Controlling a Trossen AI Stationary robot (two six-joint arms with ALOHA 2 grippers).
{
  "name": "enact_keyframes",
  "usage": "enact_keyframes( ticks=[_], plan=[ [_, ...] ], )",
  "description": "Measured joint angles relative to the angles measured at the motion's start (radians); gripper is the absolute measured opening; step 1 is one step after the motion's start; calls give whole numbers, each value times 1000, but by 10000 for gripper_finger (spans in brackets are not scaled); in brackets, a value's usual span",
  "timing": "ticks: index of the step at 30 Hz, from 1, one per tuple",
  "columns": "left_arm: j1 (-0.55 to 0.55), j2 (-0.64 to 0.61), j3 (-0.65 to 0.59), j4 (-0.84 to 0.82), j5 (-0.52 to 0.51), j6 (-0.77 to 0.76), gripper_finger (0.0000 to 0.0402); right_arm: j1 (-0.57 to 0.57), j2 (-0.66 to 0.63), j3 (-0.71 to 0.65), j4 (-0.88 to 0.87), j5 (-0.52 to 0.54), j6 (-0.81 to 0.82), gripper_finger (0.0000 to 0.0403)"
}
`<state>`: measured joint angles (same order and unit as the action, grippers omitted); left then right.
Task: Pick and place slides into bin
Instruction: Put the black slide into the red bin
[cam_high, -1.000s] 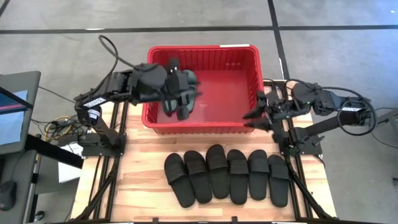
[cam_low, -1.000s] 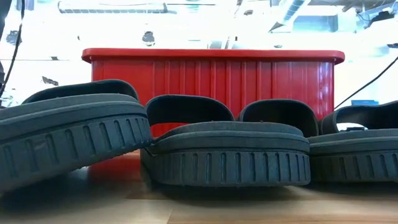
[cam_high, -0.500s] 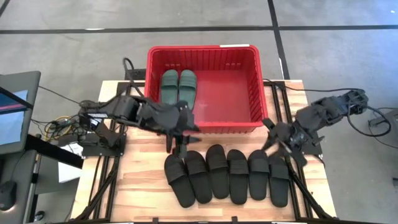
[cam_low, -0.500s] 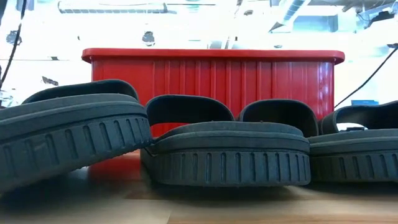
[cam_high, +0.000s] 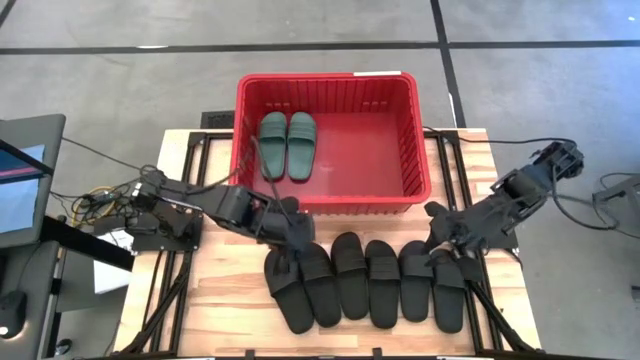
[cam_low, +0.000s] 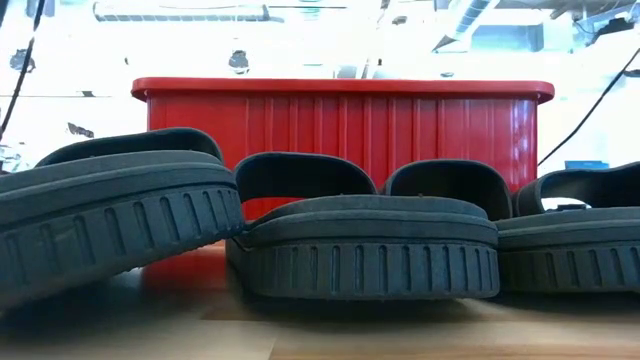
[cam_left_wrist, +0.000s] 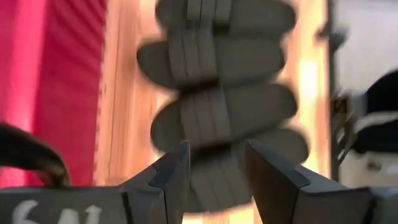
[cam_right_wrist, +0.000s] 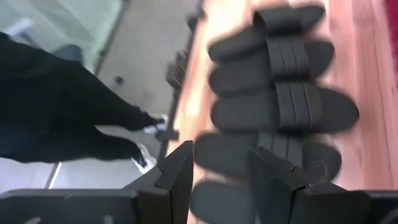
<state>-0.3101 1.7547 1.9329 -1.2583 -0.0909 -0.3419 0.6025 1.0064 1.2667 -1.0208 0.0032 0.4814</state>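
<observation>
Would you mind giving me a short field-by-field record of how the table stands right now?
bin: red bin at the table's far side
in bin: green slides, side by side in its left part
on table: six black slides in a row in front of the bin
left gripper: jaws open, empty, over the row's left end
right gripper: jaws open, empty, over the row's right end

The black slides (cam_high: 350, 278) below the fingers (cam_left_wrist: 173, 177) look like matt rubber, their soles ribbed along the edge and their straps grooved. The green slides (cam_high: 287, 143) have the same dull finish. The bin (cam_high: 420, 150) is glossy red plastic with ribbed walls and a smooth rolled rim. The counter (cam_high: 220, 300) is pale, smooth wood with visible grain. The fingers themselves are dark, matt plastic.
</observation>
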Motion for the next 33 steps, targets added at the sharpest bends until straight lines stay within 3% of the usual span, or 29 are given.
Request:
enact_keyframes(
  ticks=[9,16,22,30,33],
  plan=[
    [-65,-1,-91,-102,-6,17,141,3,94,0,-59,0,137,132],
    [-113,-34,-183,-137,-70,13,141,36,168,0,-64,7,195,132],
    [-187,-107,-328,-8,-189,-57,141,53,213,0,-41,112,203,132],
    [-289,-151,-485,208,-229,-269,141,51,217,0,60,347,113,132],
    [-323,-151,-522,288,-234,-355,141,51,217,0,115,387,28,132]
  ],
)
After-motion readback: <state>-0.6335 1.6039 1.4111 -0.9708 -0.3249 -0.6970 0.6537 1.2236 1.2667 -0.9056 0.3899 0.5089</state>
